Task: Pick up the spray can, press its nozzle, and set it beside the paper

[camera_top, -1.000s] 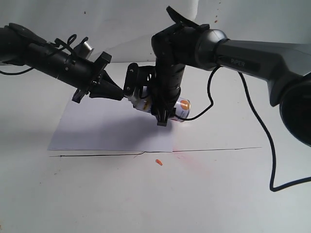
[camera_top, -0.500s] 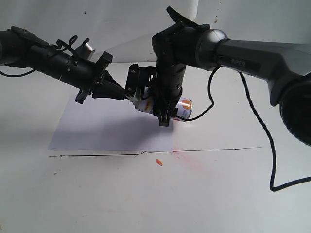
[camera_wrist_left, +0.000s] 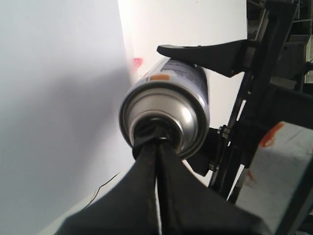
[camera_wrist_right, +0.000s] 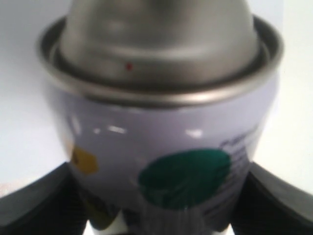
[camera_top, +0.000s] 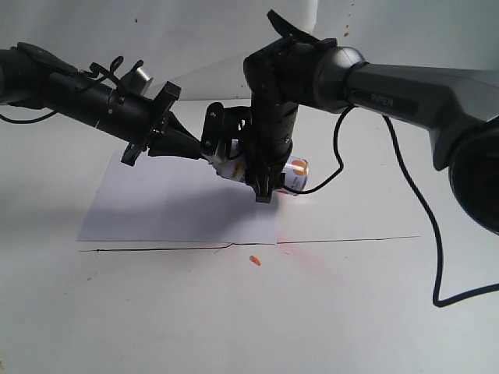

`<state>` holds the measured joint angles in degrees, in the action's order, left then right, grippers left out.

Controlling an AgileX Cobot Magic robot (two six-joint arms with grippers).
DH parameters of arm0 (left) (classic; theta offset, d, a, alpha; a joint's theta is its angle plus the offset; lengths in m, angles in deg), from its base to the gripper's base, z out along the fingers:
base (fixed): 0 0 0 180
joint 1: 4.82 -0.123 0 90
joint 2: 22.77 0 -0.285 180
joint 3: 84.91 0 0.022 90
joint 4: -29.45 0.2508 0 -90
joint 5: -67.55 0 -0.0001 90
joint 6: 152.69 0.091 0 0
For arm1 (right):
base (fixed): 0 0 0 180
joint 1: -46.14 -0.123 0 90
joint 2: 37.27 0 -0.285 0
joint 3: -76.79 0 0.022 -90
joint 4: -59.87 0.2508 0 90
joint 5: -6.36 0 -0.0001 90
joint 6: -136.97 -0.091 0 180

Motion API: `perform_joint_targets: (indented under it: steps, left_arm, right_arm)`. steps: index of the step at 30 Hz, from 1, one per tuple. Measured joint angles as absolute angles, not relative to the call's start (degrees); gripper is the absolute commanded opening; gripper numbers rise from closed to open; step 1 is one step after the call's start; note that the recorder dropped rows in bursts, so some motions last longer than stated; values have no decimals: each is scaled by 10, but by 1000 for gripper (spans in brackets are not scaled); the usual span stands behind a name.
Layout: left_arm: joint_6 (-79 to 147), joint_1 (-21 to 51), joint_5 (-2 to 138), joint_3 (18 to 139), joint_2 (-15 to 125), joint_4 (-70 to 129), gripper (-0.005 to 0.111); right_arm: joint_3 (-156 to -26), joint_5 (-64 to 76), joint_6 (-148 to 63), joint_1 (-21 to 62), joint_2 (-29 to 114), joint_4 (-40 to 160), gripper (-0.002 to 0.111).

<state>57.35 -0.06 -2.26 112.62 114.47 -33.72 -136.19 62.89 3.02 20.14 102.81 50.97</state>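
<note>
The spray can [camera_top: 295, 172] hangs tilted, nearly on its side, above the right part of the white paper [camera_top: 156, 206]. My right gripper [camera_top: 263, 192] comes down from above and is shut on its body; in the right wrist view the can [camera_wrist_right: 166, 147] fills the space between both black fingers [camera_wrist_right: 281, 196]. My left gripper [camera_top: 204, 158] is shut, its jaws together with only a thin slit. Its tips [camera_wrist_left: 157, 142] touch the black nozzle [camera_wrist_left: 145, 131] in the can's silver dome [camera_wrist_left: 168, 110], mostly covering it.
A thin black line [camera_top: 234, 245] runs across the table just in front of the paper. A small orange scrap [camera_top: 255, 260] and a faint red stain [camera_top: 312, 261] lie near it. The right arm's black cable [camera_top: 425, 234] loops over the table on the right.
My left gripper has moved a little to the right, bringing its shut tips against the can's nozzle end. The right gripper and can have barely shifted.
</note>
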Motion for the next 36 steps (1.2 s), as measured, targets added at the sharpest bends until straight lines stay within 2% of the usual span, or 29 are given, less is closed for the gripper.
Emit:
perform_joint_targets:
  steps: [11,19,24,29,33,36]
  left_arm:
    - [583,-74,-15,1118,1087,-309,0]
    - [658,-80,194,940,914,-267,0]
    - [758,-81,441,705,633,-312,0]
    - [823,-81,535,544,299,-348,0]
    - [797,-81,584,451,48,-266,0]
    - [693,-81,567,398,-23,-191,0]
  right_arm:
    - [-1362,623,28,201,1028,511,0]
    - [-1362,624,17,211,1024,537,0]
    - [-1362,629,3,234,1010,596,0]
    - [-1362,631,3,237,1010,663,0]
    - [-1362,631,9,237,1006,704,0]
    - [-1362,631,10,237,988,708,0]
